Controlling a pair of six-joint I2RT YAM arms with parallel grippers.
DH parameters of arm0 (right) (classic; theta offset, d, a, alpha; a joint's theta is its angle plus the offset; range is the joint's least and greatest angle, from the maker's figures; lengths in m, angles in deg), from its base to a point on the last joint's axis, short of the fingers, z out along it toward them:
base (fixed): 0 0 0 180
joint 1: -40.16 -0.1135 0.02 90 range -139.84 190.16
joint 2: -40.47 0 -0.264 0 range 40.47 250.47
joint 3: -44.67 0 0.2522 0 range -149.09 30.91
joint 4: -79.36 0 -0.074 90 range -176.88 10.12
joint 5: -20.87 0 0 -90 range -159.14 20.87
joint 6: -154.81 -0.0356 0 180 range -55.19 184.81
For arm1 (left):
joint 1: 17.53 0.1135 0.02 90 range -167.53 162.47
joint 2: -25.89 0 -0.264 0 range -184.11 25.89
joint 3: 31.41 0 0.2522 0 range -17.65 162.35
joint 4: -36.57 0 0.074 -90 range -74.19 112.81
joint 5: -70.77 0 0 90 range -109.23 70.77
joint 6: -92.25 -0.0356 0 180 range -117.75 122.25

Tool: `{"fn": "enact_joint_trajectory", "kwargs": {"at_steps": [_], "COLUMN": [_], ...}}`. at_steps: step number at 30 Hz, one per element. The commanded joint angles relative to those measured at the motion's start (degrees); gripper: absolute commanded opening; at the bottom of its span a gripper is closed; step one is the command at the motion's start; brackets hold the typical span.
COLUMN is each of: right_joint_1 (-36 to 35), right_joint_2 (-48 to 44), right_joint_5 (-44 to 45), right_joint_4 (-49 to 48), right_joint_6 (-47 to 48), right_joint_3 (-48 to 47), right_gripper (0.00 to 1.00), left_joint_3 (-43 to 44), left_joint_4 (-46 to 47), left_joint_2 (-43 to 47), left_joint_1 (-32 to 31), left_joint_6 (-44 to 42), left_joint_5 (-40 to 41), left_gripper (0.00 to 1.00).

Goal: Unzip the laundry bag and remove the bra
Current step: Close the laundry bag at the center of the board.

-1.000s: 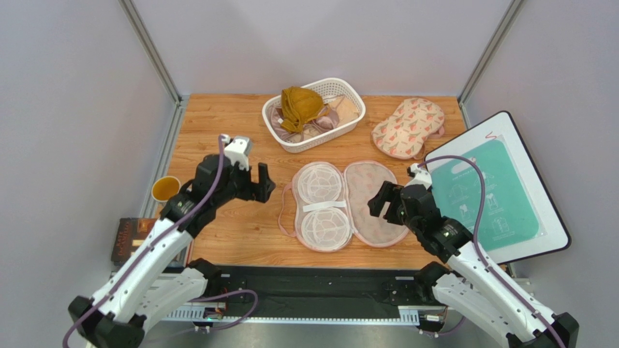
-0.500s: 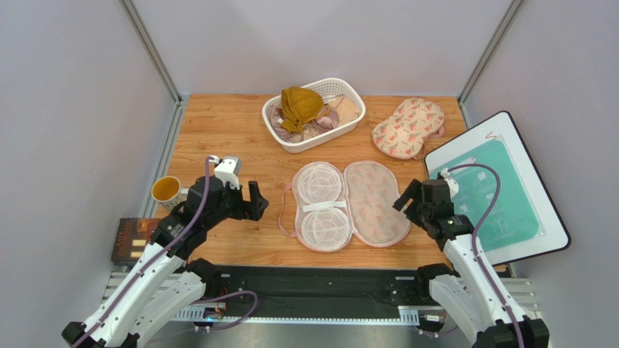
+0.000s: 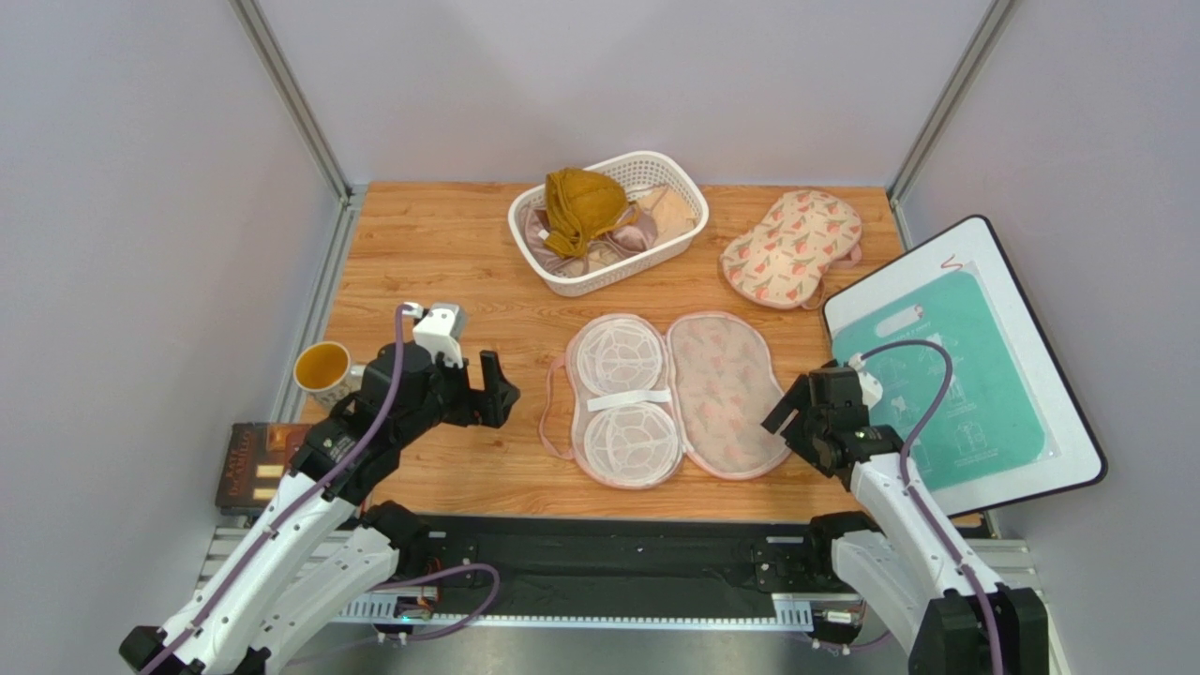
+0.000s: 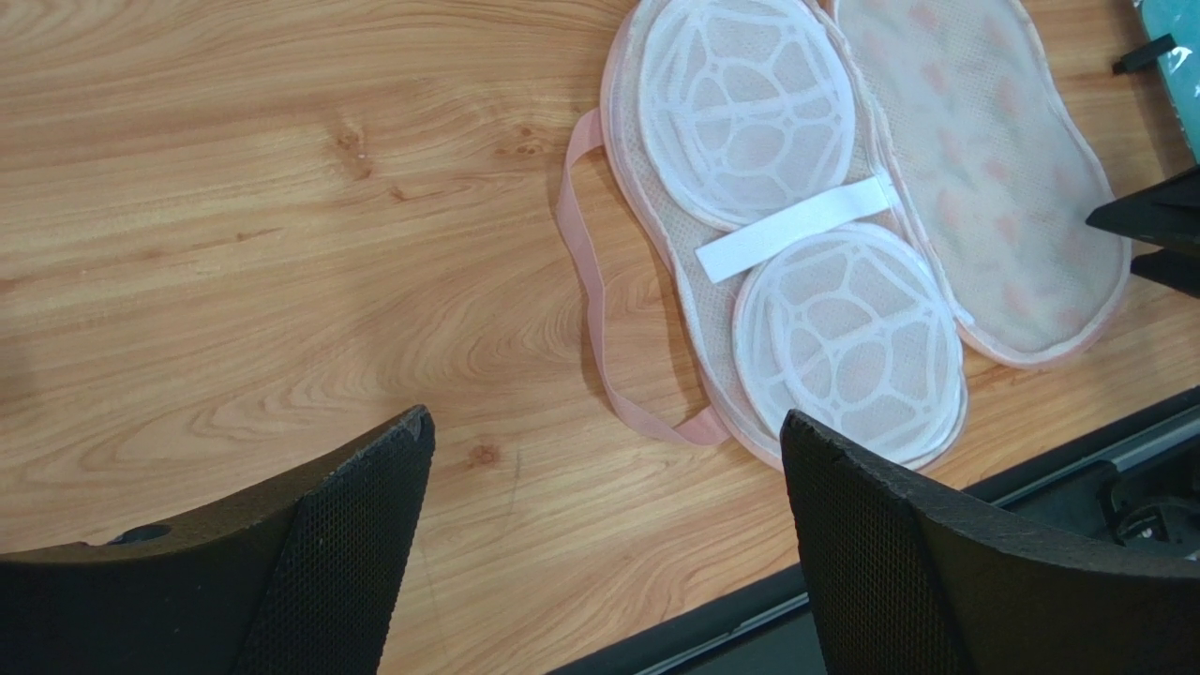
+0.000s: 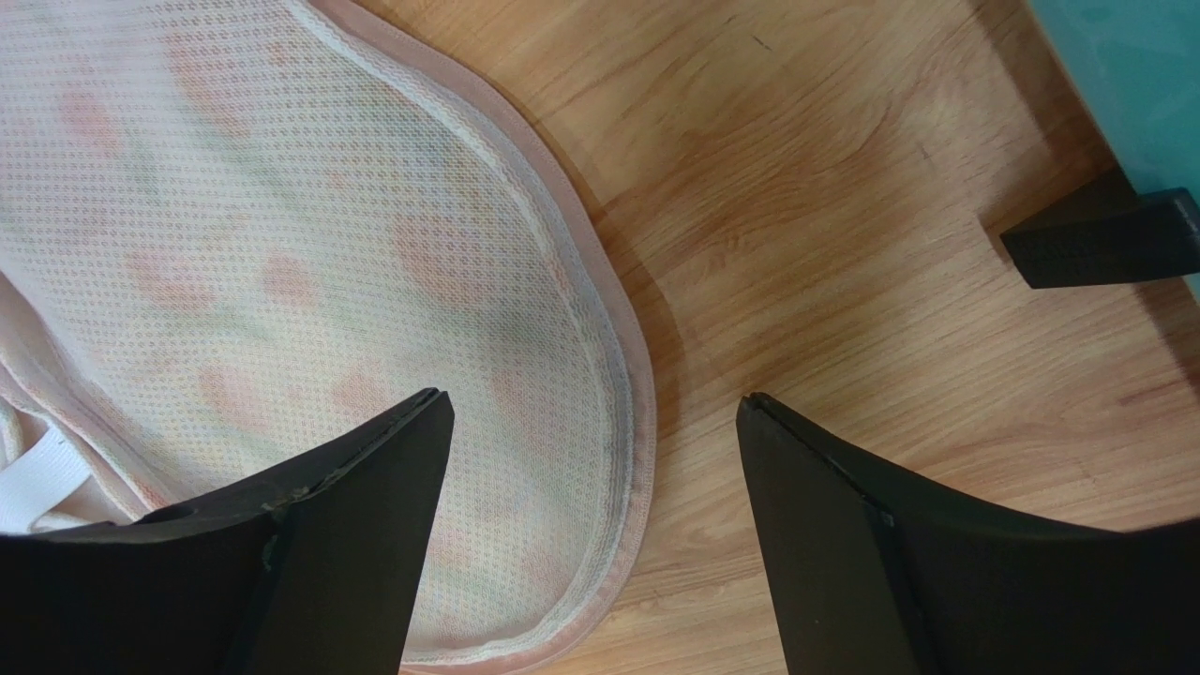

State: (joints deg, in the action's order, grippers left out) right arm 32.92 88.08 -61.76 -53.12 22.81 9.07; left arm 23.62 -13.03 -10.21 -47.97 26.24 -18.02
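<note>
The laundry bag (image 3: 676, 398) lies unzipped and spread flat mid-table, with white mesh cups on its left half (image 4: 789, 253) and the pale inside of the print on its right half (image 5: 282, 253). The mustard-yellow bra (image 3: 582, 204) rests on top of other garments in a white basket (image 3: 634, 265) at the back. My left gripper (image 3: 496, 394) (image 4: 606, 422) hangs open over bare wood, left of the bag's pink strap loop (image 4: 592, 310). Also open and holding nothing, my right gripper (image 3: 779, 419) (image 5: 595, 401) hovers over the bag's near right edge.
A second zipped floral bag (image 3: 792, 248) lies at the back right. A white board with a teal mat (image 3: 958, 373) leans at the right. A cup (image 3: 321, 367) and a dark box (image 3: 254, 464) sit by the left edge. A black rail (image 3: 606, 556) runs along the near edge.
Both arms have drawn back toward the near edge. The left gripper came nearer and then held still. The right gripper moved right, off the bag's middle.
</note>
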Motion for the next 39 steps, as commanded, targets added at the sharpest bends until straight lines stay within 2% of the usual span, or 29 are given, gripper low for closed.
{"fn": "enact_joint_trajectory", "kwargs": {"at_steps": [1,10,13,14,16,17,19,20,28,33,39], "right_joint_1": [0.7,1.3,1.4,1.4,1.5,1.5,1.5,1.6,1.4,0.5,-5.2], "right_joint_2": [1.3,5.0,5.6,5.7,5.7,5.6,4.7,4.2,-5.5,-12.2,-12.2], "right_joint_5": [0.4,-1.0,-1.0,-1.0,-1.1,-1.1,-1.1,-1.1,-8.6,-11.8,-12.8], "right_joint_4": [-4.1,-6.3,-6.4,-6.3,-6.3,-6.2,-6.1,-5.9,-4.9,-4.3,-5.9], "right_joint_6": [-0.4,-0.3,-0.1,-0.1,-0.1,-0.1,0.0,0.0,3.5,6.4,7.5], "right_joint_3": [-0.2,-0.4,-0.7,-0.7,-0.7,-0.7,-0.7,-0.8,-5.4,-7.8,-10.8], "right_gripper": [0.79,0.65,0.55,0.45,0.35,0.22,0.10,0.00,0.00,0.00,0.00], "left_joint_3": [0.5,0.6,0.6,0.6,0.6,0.6,0.6,0.6,1.4,1.4,1.4], "left_joint_4": [-0.7,-1.0,-1.2,-1.2,-1.3,-1.4,-1.5,-1.5,-2.2,-2.2,-2.4], "left_joint_2": [0.4,0.1,0.4,0.4,0.6,0.6,0.5,0.3,-3.3,-2.7,-2.5], "left_joint_1": [-0.4,-0.9,-0.9,-0.9,-1.0,-1.0,-1.3,-1.4,-5.2,-5.4,-5.6], "left_joint_6": [0.5,0.6,0.7,0.6,0.6,0.7,0.7,0.7,0.4,0.4,0.6], "left_joint_5": [0.9,1.0,1.3,1.3,1.5,1.6,1.8,1.7,3.0,3.4,3.5], "left_gripper": [0.97,0.97,0.97,0.97,0.97,0.97,0.97,0.97,0.96,0.96,0.96]}}
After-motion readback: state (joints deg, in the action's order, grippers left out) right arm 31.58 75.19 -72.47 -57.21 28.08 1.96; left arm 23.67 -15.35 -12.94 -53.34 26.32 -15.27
